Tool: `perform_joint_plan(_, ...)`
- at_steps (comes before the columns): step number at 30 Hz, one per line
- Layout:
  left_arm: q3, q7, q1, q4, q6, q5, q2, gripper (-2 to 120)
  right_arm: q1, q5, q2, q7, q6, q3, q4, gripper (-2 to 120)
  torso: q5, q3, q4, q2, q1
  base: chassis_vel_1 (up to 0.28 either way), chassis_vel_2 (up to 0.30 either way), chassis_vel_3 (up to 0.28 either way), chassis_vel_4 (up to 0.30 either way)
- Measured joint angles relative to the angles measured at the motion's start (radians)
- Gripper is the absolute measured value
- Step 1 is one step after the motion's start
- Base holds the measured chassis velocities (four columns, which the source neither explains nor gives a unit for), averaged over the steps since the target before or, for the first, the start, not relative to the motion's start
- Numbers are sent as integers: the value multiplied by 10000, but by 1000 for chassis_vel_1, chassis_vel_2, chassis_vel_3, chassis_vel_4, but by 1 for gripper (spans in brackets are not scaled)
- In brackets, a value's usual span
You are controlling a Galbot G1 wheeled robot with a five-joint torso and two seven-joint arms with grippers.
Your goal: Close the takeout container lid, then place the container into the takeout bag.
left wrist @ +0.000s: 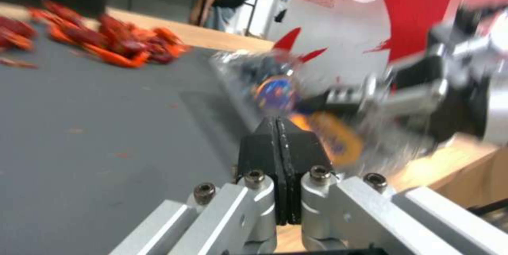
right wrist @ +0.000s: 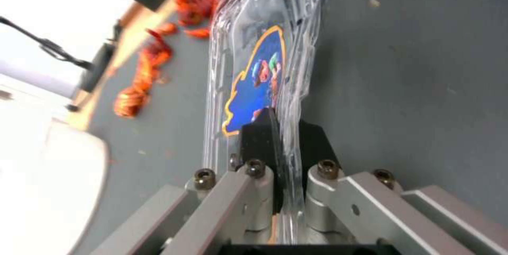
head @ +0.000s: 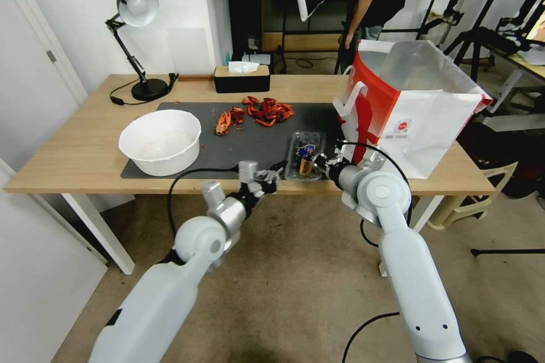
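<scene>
— Right gripper (right wrist: 283,128)? Clamped on the edge of the small clear plastic clamshell takeout container (head: 305,154), near the dark mat's (head: 255,142) front edge, just beside the large white-and-red paper takeout bag (head: 409,108).
— Left gripper (left wrist: 279,136)? Pads pressed together, empty, close by the container.
— Label? Blue and orange on the clear lid (right wrist: 254,88); writing unreadable. Small red logo on bag, unreadable too.

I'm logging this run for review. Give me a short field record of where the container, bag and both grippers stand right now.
container: small clear plastic clamshell takeout container, lid down, at the dark mat's near edge
bag: large white paper takeout bag with red side panels, upright, open, to the container's right
right gripper: jaws clamped on the container's rim
left gripper: jaws shut, empty, just left of the container
other: white round bowl, red shells
</scene>
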Motion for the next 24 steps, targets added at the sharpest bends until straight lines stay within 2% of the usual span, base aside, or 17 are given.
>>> perform_joint_plan(3,-259,100,485,-191,-332,565,142,0,-2,-23,-13,-376,157,14,85,0,0,0,1,0,-1,0,0,0,0)
perform_joint_plan(8,-940,166,1244,-384,-999,1385,254,19,107,-110,-107,-953,403,-21,193,0,1,-1,0,1,-1,0,0,0,0)
perform_joint_plan(11,-1156,152,1467,-404,-1214,1616,264,25,143,-154,-155,-1153,484,-52,224,0,0,-1,0,1,-1,0,0,0,0)
perform_joint_plan(12,-1405,119,1720,-405,-1550,1897,268,35,201,-292,-242,-1498,632,-94,272,0,0,-1,0,2,-1,0,0,0,0)
perform_joint_plan(13,-1405,119,1720,-405,-1550,1897,268,35,201,-292,-242,-1498,632,-94,272,0,0,-1,0,2,-1,0,0,0,0)
perform_joint_plan(16,-1844,-339,2374,-465,-2024,2217,205,47,379,-663,-451,-2308,1000,-241,382,0,0,-1,1,2,-1,0,0,0,0)
perform_joint_plan(17,-1844,-339,2374,-465,-2024,2217,205,47,379,-663,-451,-2308,1000,-241,382,0,0,-1,1,2,-1,0,0,0,0)
perform_joint_plan(19,-2276,-544,2961,-478,-2463,2533,61,57,619,-1182,-631,-3134,1406,-337,494,0,0,-1,-2,2,-1,0,0,0,0)
perform_joint_plan(21,-2623,-687,3417,-501,-2773,2695,-93,68,860,-1476,-747,-3512,1826,-385,596,0,2,-1,0,2,-1,0,0,0,0)
perform_joint_plan(22,-2623,-687,3417,-501,-2773,2695,-93,68,860,-1476,-747,-3512,1826,-385,596,0,2,-1,0,2,-1,0,0,0,0)
perform_joint_plan(24,-2967,-785,3839,-505,-3015,2804,-261,75,1131,-1739,-876,-3718,2292,-389,686,0,0,-2,0,3,-1,0,0,0,0)
